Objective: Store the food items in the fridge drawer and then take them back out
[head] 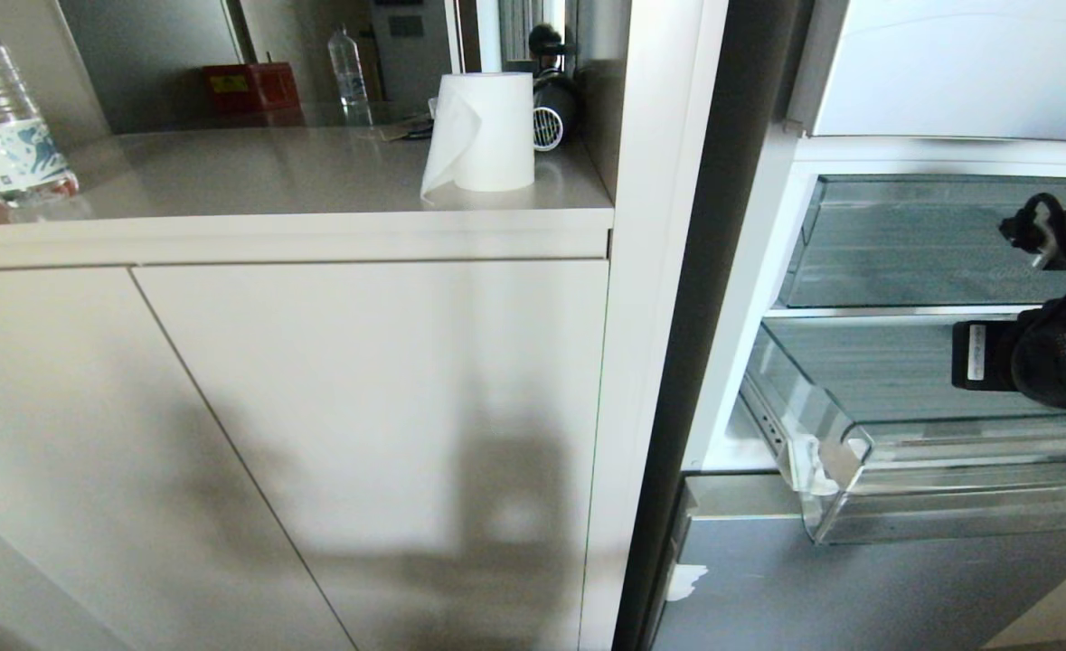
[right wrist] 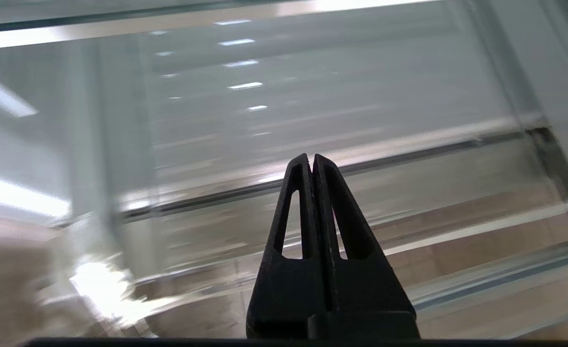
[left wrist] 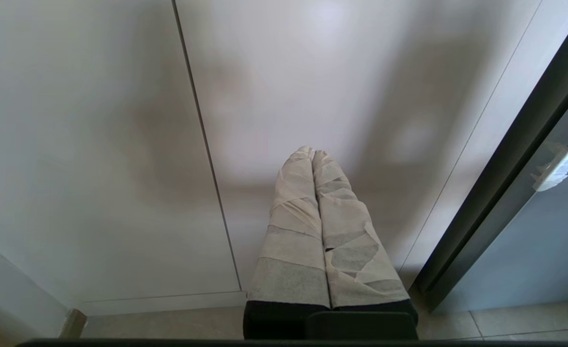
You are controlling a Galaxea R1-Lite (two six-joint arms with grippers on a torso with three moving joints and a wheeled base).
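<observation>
- We see the right gripper [right wrist: 311,161] above the open fridge drawer [head: 835,466], its two black fingers [right wrist: 297,193] pressed together and holding nothing
- The drawer is pulled out of the fridge, with white tape scraps [head: 824,463] on its front corner; we find no red food items in it
- The left gripper [left wrist: 312,155] is closed too, empty, low in front of the cabinet door [left wrist: 312,86]
- A paper roll [head: 483,131] and a water bottle [head: 4,117] stand on the counter [head: 252,176]

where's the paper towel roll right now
In the head view, the paper towel roll stands upright on the beige counter, left of the open fridge.
</observation>
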